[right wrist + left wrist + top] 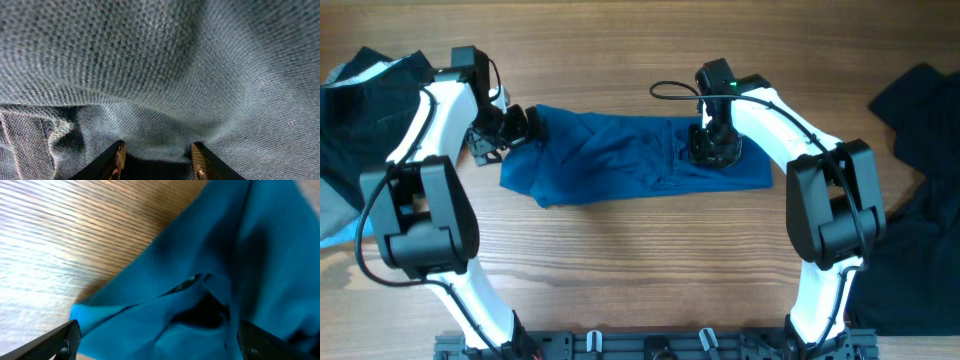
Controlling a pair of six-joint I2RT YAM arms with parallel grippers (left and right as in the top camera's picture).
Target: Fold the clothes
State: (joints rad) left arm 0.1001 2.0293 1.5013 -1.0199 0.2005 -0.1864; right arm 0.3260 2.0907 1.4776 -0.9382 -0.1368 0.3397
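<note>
Surface: a pale-brown wood-grain counter (620,270), grain running side to side, slightly glossy, with bright glare patches. It fills the overhead view, so no wall or floor shows. A black mounting rail (650,345) runs along the near edge, where both my arms are based.

Task's thing: the royal-blue knit shirt (620,160) lies flat on the wood as a long rumpled band running side to side. It sits in the far half of the counter, about mid-width. Its left end is bunched and creased; its right end lies smoother and squarer.

Other clothes: a heap of black and pale blue-white fabric (365,110) sits at the far left corner, running off the left edge. A black garment (920,170) is spread along the right edge. Neither touches the blue shirt.

Left gripper (525,127): at the band's left end. In the left wrist view my fingers (55,342) stand wide, one at each lower corner. Blue cloth is humped between them, with a dark fold opening in it and bare wood at the upper left. They clamp nothing.

Right gripper (713,150): pointing straight down on the right part of the band. In the right wrist view my fingers (114,160) are narrow, tips pressed into the knit. The knit fills the view and reads grey-blue in shadow. I cannot tell whether a fold is pinched between them.
</note>
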